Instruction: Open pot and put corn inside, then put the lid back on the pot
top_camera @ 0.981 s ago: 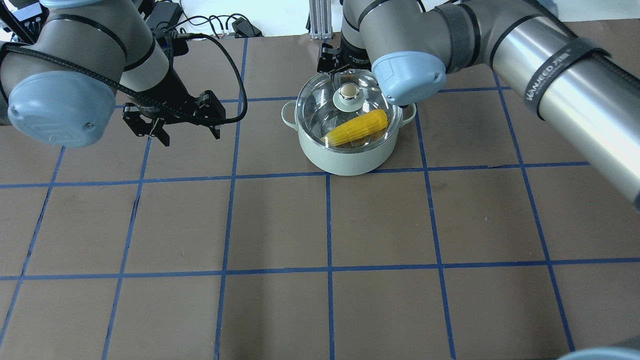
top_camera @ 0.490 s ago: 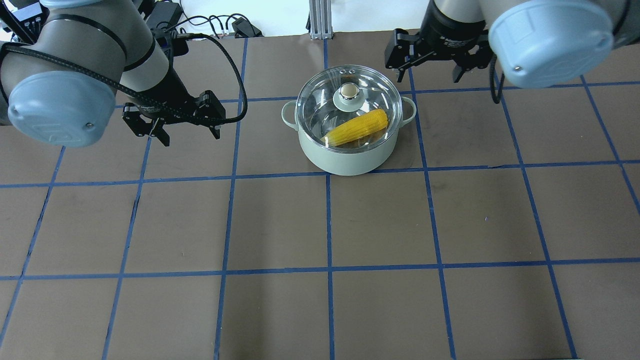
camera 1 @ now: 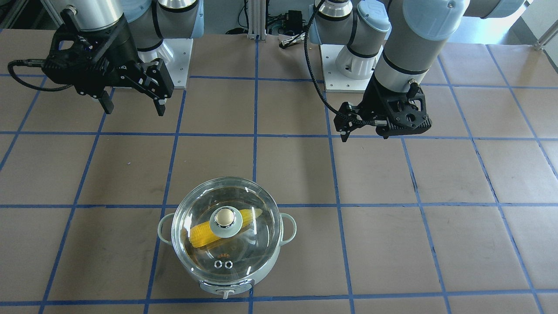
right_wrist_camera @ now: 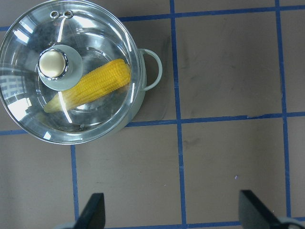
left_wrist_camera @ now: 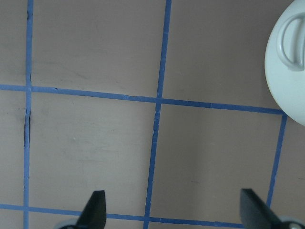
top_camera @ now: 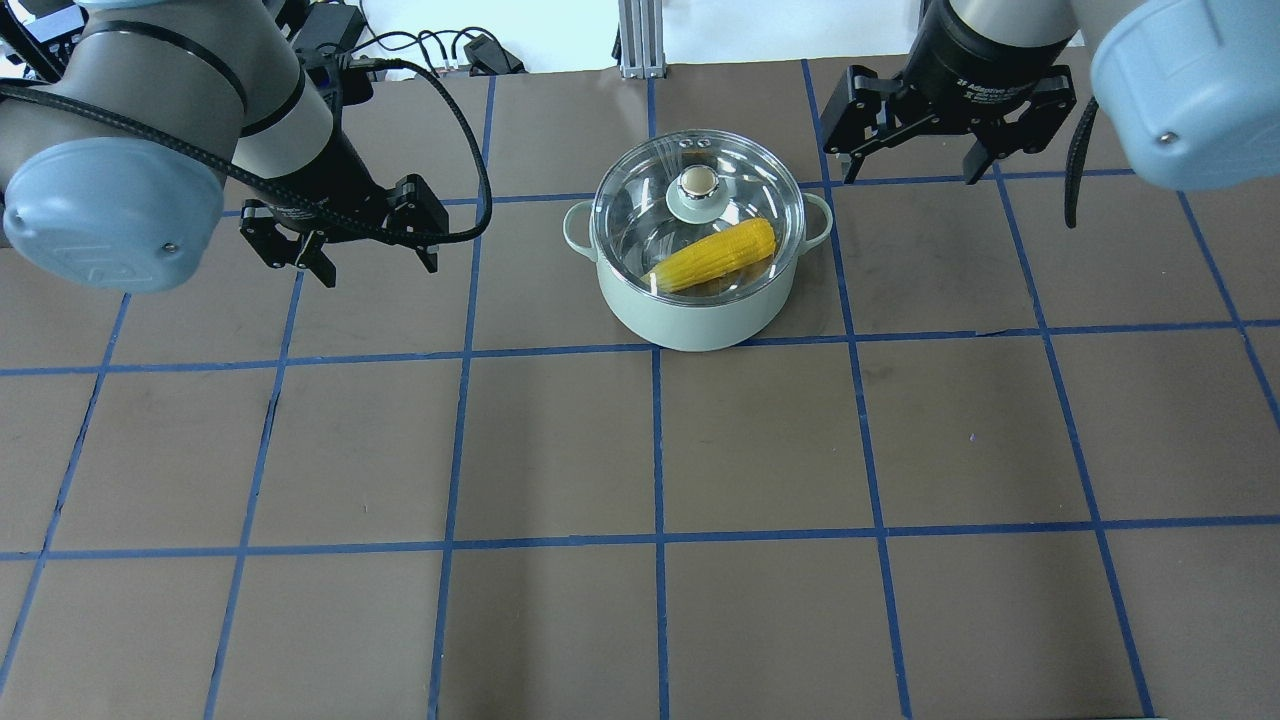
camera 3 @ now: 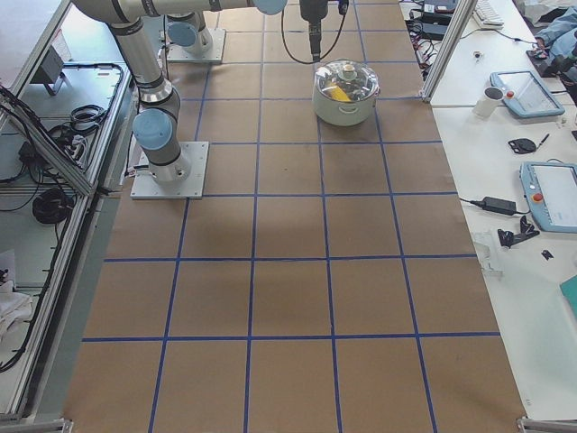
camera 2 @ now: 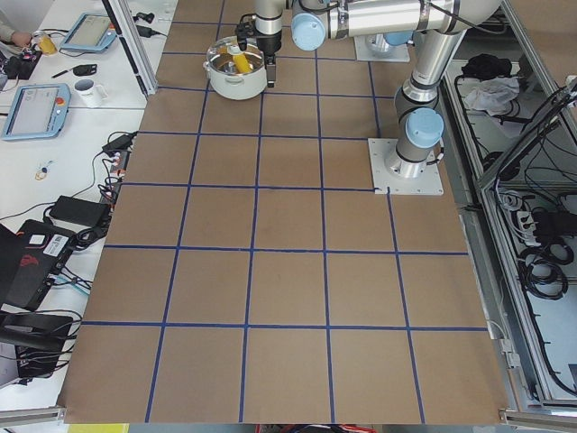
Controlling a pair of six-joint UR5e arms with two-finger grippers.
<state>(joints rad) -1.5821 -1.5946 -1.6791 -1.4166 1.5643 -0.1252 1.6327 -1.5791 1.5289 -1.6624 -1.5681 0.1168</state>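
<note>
The mint-green pot [top_camera: 697, 310] stands on the table with the clear glass lid [top_camera: 640, 215] seated on it. The yellow corn [top_camera: 715, 255] lies inside, seen through the glass. In the front-facing view the pot [camera 1: 226, 288], lid [camera 1: 255, 244] and corn [camera 1: 201, 234] show near the bottom. My left gripper [top_camera: 380, 270] is open and empty, hovering left of the pot. My right gripper [top_camera: 910, 178] is open and empty, hovering to the right of and behind the pot. The right wrist view shows the lid [right_wrist_camera: 28, 100] and corn [right_wrist_camera: 90, 88]. The left wrist view shows the pot's side handle [left_wrist_camera: 291, 45].
The brown table [top_camera: 760, 450] carries a blue tape grid. Cables and power bricks [top_camera: 440, 50] lie past the far edge. The arm bases [camera 1: 348, 61] stand on the robot's side. Operator desks with tablets [camera 3: 550, 189] run along the far side.
My right arm has swung off the pot, rightward and clear of the lid, with the gripper open. The left gripper has barely shifted. Pot, lid and corn have not moved.
</note>
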